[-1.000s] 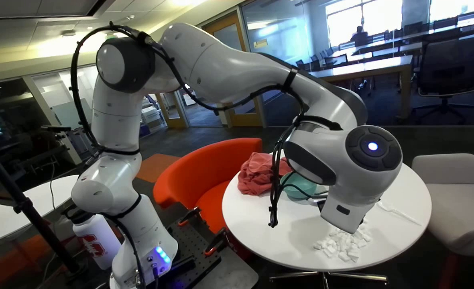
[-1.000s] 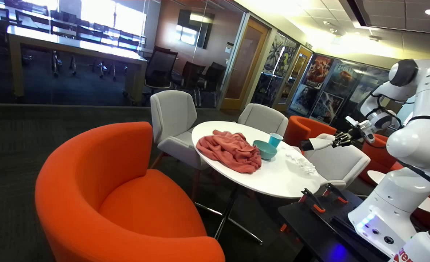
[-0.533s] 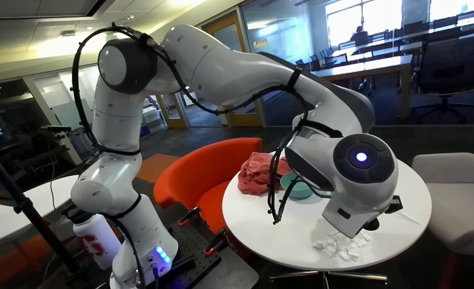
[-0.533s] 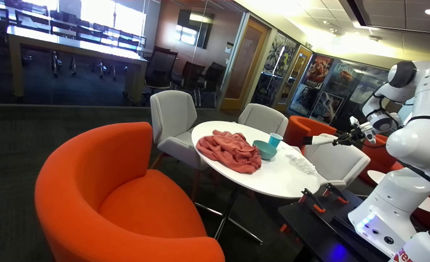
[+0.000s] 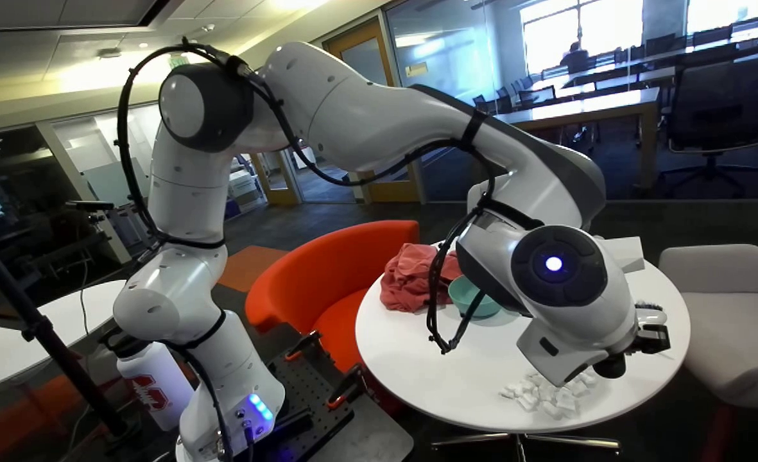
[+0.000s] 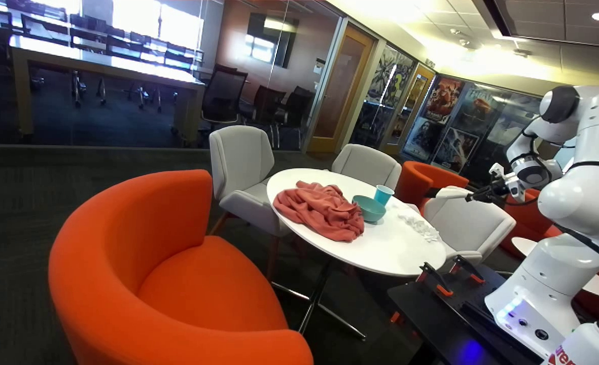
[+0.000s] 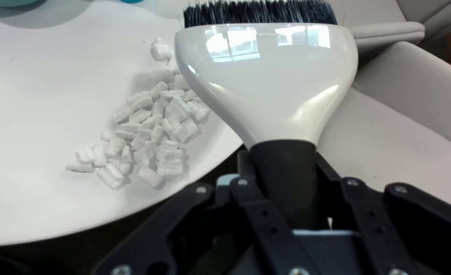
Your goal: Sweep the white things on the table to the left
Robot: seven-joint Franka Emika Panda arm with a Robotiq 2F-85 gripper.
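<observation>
Two fingers [image 7: 260, 208] clamp the brush [image 7: 267, 80]; white pieces [image 7: 145, 133] lie to their left. Step in hand, presumably: positioning; next, lower the bristles [image 7: 259, 12] and sweep left.

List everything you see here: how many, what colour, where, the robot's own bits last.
Tables: at least two, white, the main one in all views
White pieces: many, white, heaped near the main table's edge
Cloth: one, red, crumpled on the table
Bowl: one, teal, beside the cloth
Cup: one, blue, beside the bowl
Chairs: at least three, grey, around the table
Armchairs: at least three, orange, near and beyond the table
Bottle: one, white, lower left of an exterior view
Clamps: two, black and orange, both exterior views
Office chairs: several, dark, background
Posters: several, mixed colours, far wall
Brush: one, white with black bristles, wrist view
Gripper: one, black, clamped round the brush's grip
Robot arm: one, white and grey, both exterior views
</observation>
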